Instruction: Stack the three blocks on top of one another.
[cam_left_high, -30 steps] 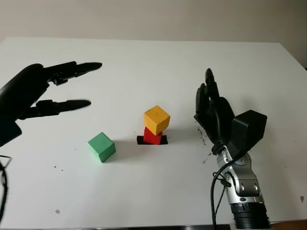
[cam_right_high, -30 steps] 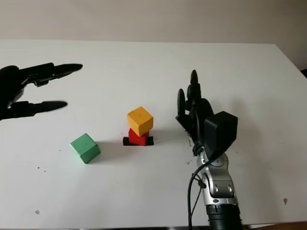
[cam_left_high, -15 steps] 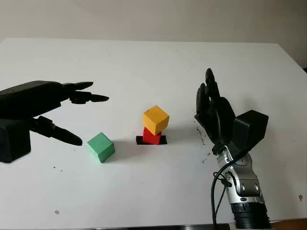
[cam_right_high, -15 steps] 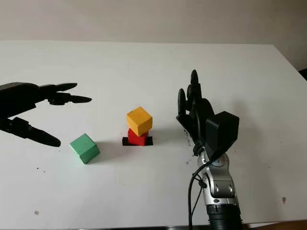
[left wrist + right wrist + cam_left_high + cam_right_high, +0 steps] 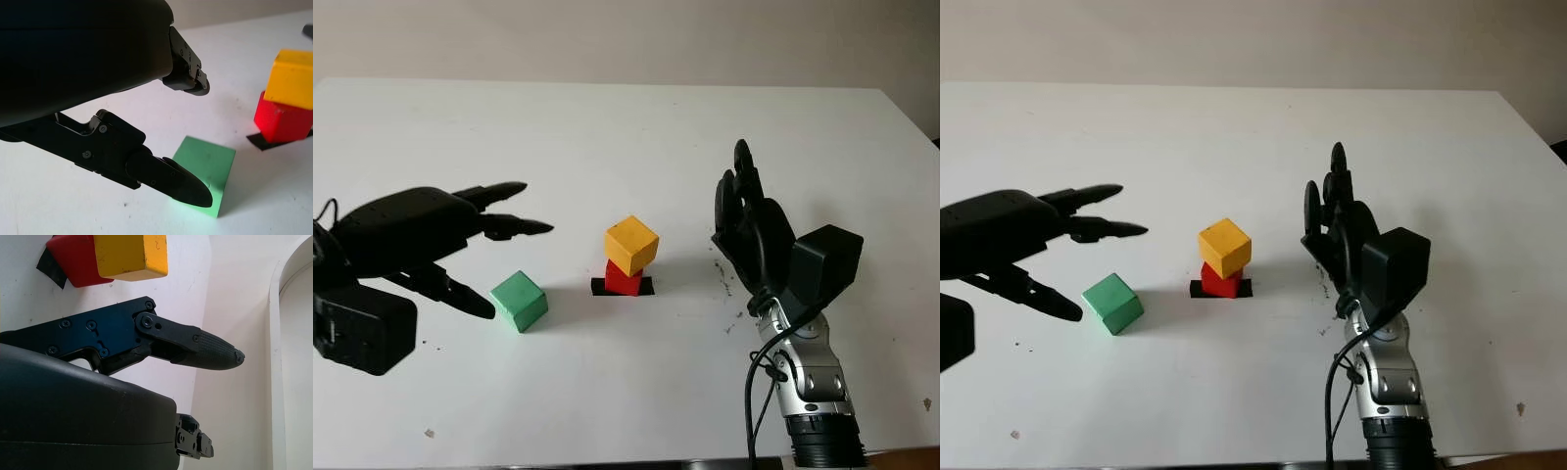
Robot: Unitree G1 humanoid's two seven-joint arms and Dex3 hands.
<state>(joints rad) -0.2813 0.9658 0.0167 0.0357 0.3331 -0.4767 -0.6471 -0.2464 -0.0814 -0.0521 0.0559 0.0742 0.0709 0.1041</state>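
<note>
Left wrist view, left robot hand (image 5: 146,127) open, finger (image 5: 171,178) partly hiding green block (image 5: 208,166)

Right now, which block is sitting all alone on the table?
The green block. The yellow block sits on the red block.

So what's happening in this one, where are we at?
Stacking is partly done. The yellow block sits, a bit askew, on the red block, which stands on a black patch on the white table. The green block lies alone on the table. The left hand, open, is above and just left of the green block, not gripping it yet. The right hand, open, is parked right of the stack.
</note>
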